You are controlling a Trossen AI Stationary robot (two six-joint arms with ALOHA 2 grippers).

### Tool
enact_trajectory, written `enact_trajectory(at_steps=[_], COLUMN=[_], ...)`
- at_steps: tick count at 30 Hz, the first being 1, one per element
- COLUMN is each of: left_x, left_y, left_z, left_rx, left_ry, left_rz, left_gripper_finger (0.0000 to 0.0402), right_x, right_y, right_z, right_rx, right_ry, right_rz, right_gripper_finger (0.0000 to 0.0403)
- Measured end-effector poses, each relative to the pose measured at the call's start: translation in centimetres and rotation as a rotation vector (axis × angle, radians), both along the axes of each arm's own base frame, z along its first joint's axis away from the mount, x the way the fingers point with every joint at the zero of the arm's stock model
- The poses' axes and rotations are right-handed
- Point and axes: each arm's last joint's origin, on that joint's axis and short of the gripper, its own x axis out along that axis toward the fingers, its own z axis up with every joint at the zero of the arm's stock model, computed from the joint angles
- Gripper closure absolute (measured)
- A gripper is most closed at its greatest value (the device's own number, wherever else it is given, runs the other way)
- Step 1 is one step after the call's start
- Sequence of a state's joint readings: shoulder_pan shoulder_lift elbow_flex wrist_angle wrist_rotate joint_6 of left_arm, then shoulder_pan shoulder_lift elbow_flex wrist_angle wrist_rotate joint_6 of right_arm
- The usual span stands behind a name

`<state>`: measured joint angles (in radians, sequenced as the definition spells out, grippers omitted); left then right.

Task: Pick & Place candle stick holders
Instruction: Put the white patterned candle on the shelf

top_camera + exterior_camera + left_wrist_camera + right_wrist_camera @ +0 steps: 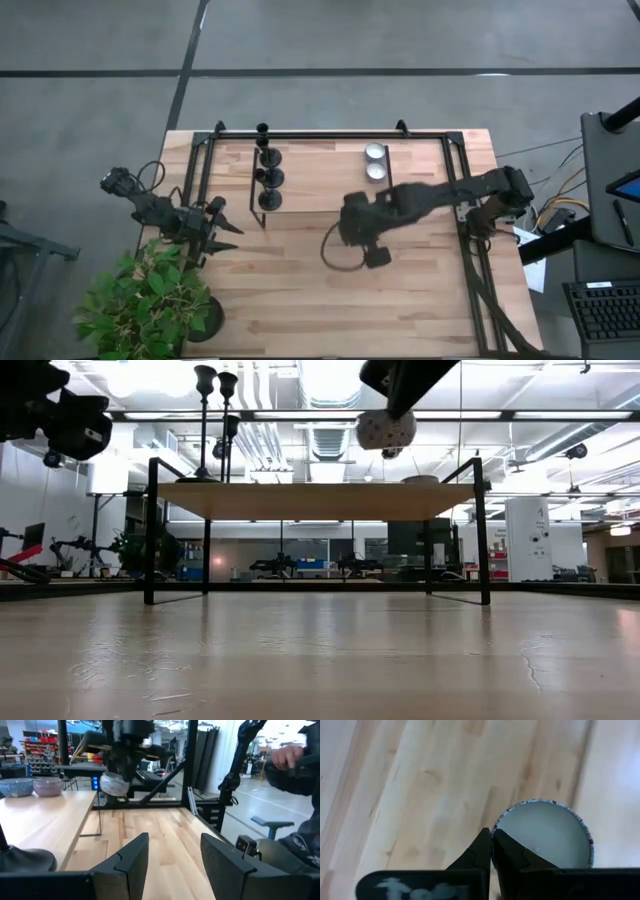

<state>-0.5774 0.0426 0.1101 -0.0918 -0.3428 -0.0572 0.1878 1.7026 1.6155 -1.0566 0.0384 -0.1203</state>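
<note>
My right gripper (pixel 352 228) hangs over the table's middle, shut on a whitish-silver cup (pixel 542 836), which also shows in the low view (pixel 385 430) high above the table. Two more silver cups (pixel 375 161) stand on the black-framed wooden shelf (pixel 330 170) at the far side. The black stemmed holders (pixel 269 178) stand in a row on the shelf's left part. My left gripper (pixel 172 855) is open and empty at the table's left edge (pixel 226 228), pointing right. My right gripper holds the cup by its rim (pixel 496 827), one finger inside the cup and one outside. The fingers come from above, pointing down. The cup hangs upright below them, mouth up, lifted clear of the table.
A potted green plant (pixel 150 300) stands at the near left corner, close to my left arm. A black cable loop (pixel 338 258) hangs by my right gripper. The shelf's black frame posts (pixel 150 530) stand on the table. A person (pixel 295 765) is beyond the near side.
</note>
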Motion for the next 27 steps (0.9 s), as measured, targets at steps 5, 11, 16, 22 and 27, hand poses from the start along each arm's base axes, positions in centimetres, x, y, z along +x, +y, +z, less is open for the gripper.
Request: enact_trajectory(at_steps=[5,11,16,22,27], left_x=[0.0,0.0,0.0,0.0,0.0], left_y=[0.0,0.0,0.0,0.0,0.0], left_z=[0.0,0.0,0.0,0.0,0.0], left_rx=[-0.026,-0.052,-0.053,-0.047,-0.046], left_ry=[0.003,0.012,0.012,0.013,0.014], left_rz=[0.0,0.001,0.001,0.0,0.001], left_gripper_finger=[0.0225,0.0225,0.0225,0.0225,0.0225], right_x=[-1.9,-3.6,-3.7,-3.7,-4.7], right_y=[-3.6,-6.2,-7.3,-7.6,-7.9], right_z=[2.3,3.0,2.4,1.3,1.6], right_rx=[0.027,0.092,0.089,0.098,0.11], right_ry=[0.004,0.053,0.081,0.064,0.004], right_rz=[-0.103,-0.192,-0.207,-0.183,-0.188], right_gripper_finger=[0.0394,0.0394,0.0395,0.0395,0.0395])
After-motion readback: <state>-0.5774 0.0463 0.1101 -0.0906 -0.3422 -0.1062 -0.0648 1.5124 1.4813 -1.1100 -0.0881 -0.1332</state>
